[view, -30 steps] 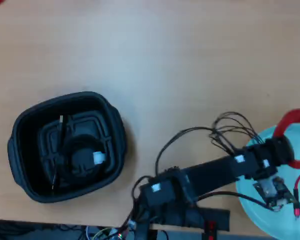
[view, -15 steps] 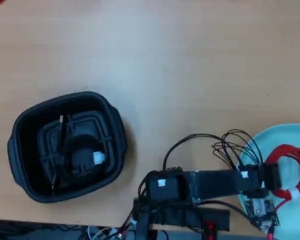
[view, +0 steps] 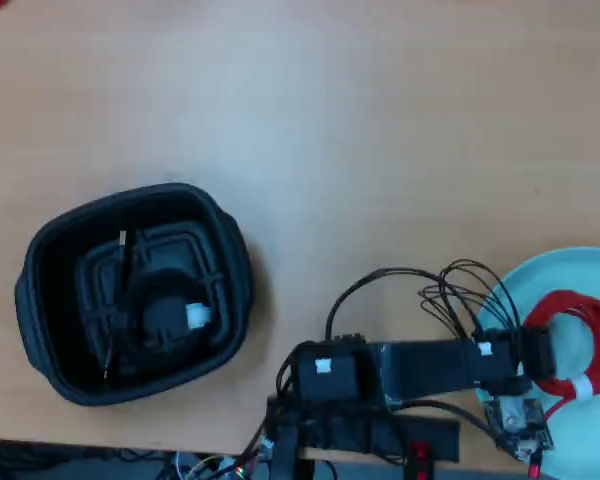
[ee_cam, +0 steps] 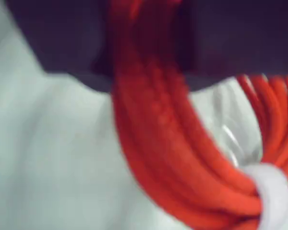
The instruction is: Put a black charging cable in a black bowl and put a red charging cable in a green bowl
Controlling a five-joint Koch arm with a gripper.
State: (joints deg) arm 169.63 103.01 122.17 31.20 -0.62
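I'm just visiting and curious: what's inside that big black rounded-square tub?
Inside the black rounded-square plastic tub, the overhead view shows a coiled thin black cable with a white tie, lying on the ribbed floor. The floor beneath the coil is hidden.

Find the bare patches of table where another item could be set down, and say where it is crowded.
Free: the table above the black bowl, and between it and the green bowl. Crowded: the bottom edge, with the arm and wires.

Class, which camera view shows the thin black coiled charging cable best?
The overhead view: the thin black coiled charging cable with its white tie lies inside the black rounded-square plastic bowl. The wrist view shows none of it, only blurred red cable coils against a pale surface.
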